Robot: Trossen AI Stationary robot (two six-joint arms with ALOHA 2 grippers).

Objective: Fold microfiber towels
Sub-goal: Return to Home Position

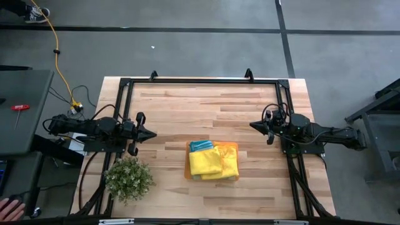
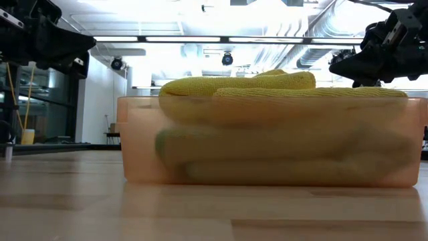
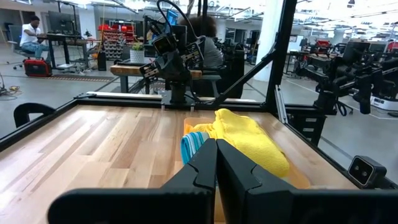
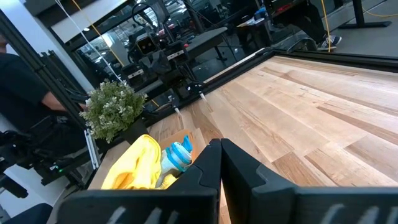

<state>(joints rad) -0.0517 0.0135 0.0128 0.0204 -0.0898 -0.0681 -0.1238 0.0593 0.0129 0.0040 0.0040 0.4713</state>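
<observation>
Several microfiber towels lie piled in a translucent orange bin (image 1: pixel 234 150) near the table's front middle. Folded yellow towels (image 1: pixel 212 161) lie on top, with a blue-teal towel (image 1: pixel 200 145) at the bin's far left corner. In the low view the yellow towels (image 2: pixel 267 87) bulge over the rim and more cloth shows through the wall (image 2: pixel 267 154). My left gripper (image 1: pixel 152 134) hovers shut at the table's left side, pointing level toward the middle. My right gripper (image 1: pixel 253 125) hovers shut at the right side, pointing level toward the left. Neither touches a towel.
A small leafy potted plant (image 1: pixel 128 178) stands at the front left. A black frame (image 1: pixel 200 80) runs along the table's far edge and both sides. Bare wood (image 1: pixel 200 109) lies between the grippers and the far edge. A person's hand (image 1: pixel 9 206) shows at the lower left, off the table.
</observation>
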